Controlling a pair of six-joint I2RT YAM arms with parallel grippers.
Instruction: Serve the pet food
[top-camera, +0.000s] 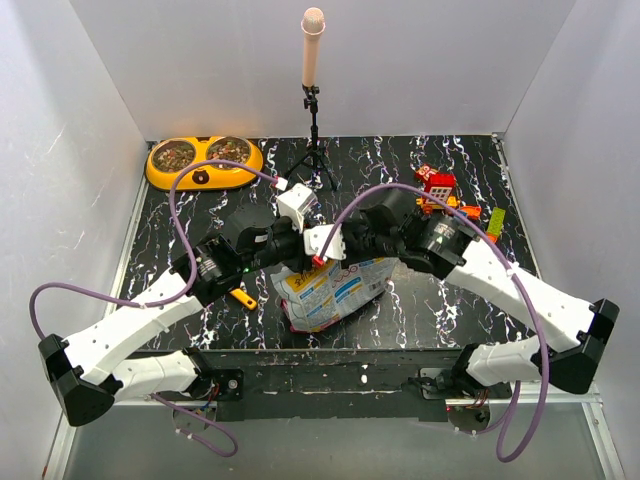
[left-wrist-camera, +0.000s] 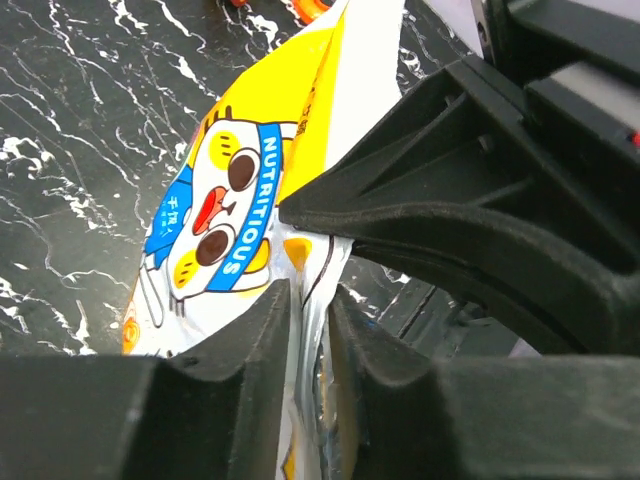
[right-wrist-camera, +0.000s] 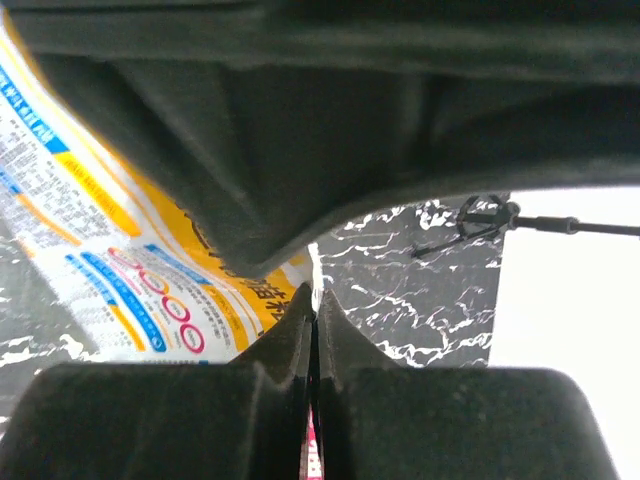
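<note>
The crinkly white and yellow pet food bag (top-camera: 335, 292) lies in the middle of the black marble table, its top edge lifted towards the arms. My left gripper (top-camera: 303, 250) (left-wrist-camera: 308, 295) is slightly open around the bag's (left-wrist-camera: 230, 220) folded top edge. My right gripper (top-camera: 336, 248) (right-wrist-camera: 316, 300) faces it, shut on a thin strip of the bag's (right-wrist-camera: 110, 260) edge, with a magenta band showing between its jaws. Brown kibble (top-camera: 176, 153) fills both steel cups of the orange double bowl (top-camera: 204, 176) at the back left.
A yellow-orange scoop (top-camera: 243, 297) lies on the table left of the bag. A microphone on a tripod (top-camera: 315, 120) stands at the back centre. Colourful toys (top-camera: 440, 188) sit at the back right. White walls close in three sides.
</note>
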